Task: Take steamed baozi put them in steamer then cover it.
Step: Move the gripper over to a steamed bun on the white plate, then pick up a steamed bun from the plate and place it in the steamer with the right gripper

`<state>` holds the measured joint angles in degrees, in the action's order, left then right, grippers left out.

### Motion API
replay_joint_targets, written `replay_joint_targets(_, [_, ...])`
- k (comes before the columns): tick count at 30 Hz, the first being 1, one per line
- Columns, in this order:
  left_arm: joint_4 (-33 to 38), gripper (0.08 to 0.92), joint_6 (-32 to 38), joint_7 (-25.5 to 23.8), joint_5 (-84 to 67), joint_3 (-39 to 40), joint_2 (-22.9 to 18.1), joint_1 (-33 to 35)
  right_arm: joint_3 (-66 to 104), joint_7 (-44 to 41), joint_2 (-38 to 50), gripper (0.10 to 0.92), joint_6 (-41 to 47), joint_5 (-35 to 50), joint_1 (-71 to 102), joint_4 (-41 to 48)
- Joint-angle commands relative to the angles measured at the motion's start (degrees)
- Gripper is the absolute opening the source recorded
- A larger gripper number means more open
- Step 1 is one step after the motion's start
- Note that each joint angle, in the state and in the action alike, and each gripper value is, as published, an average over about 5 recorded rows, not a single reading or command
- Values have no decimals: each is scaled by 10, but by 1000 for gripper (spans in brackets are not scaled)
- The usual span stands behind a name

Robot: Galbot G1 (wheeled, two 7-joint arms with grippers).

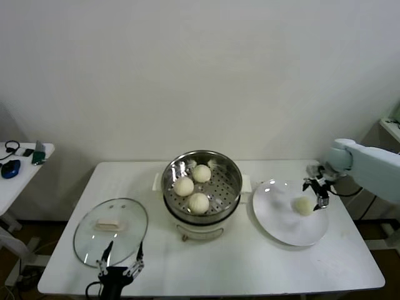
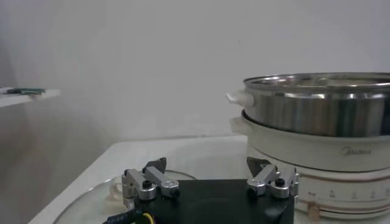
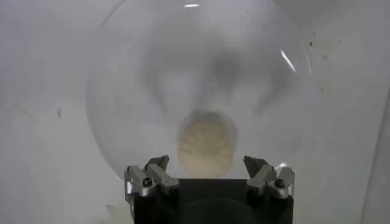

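Observation:
Three cream-white baozi [image 1: 192, 186] lie in the shiny steel steamer [image 1: 232, 182] on its white pot base at the table's middle. A fourth baozi [image 1: 304, 205] sits on the flat white plate [image 1: 278, 219] to the right; it also shows in the right wrist view [image 3: 206, 143]. My right gripper [image 1: 319, 189] hangs open just above and behind that baozi, jaws spread wider than it, not touching. The glass cover [image 1: 111, 232] with its cream handle [image 1: 109, 223] lies flat at the front left. My left gripper [image 1: 120, 265] is open at the cover's near rim, empty.
The steamer's side [image 2: 317, 109] fills the right of the left wrist view, close ahead. A side table [image 1: 15, 164] with small items stands at the far left. The table's front edge runs just behind my left gripper.

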<state>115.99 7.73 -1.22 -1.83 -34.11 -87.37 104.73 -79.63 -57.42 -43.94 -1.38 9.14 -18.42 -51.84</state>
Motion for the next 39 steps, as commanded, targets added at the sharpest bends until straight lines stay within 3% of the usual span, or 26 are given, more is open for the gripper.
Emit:
replay_joint_targets(1, [-2,823,0,0,2,0,0,1,88,9,-36,821,-9,-30,94,94])
replay_joint_targets(10, [-2,823,1,1,3,2,0,3,104,16,-45,730,-14,-40,99,109])
replay_joint_targets(17, [4,823,2,2,4,1,0,5,90,12,-16,671,4,-16,57,53])
replay_joint_targets(24, [8,823,1,2,4,6,0,3,-105,3,27,647,54,147,-204,-117])
replay_joint_targets(30, [13,823,-3,1,3,10,2,-1,-236,-4,-26,645,114,319,-457,-262])
replay_joint_targets(34, [14,823,-3,1,-1,11,5,-3,-214,13,-83,645,158,409,-512,-326])
replay_joint_targets(39, [14,823,-3,1,-7,7,8,-4,-152,48,-145,645,192,444,-466,-356])
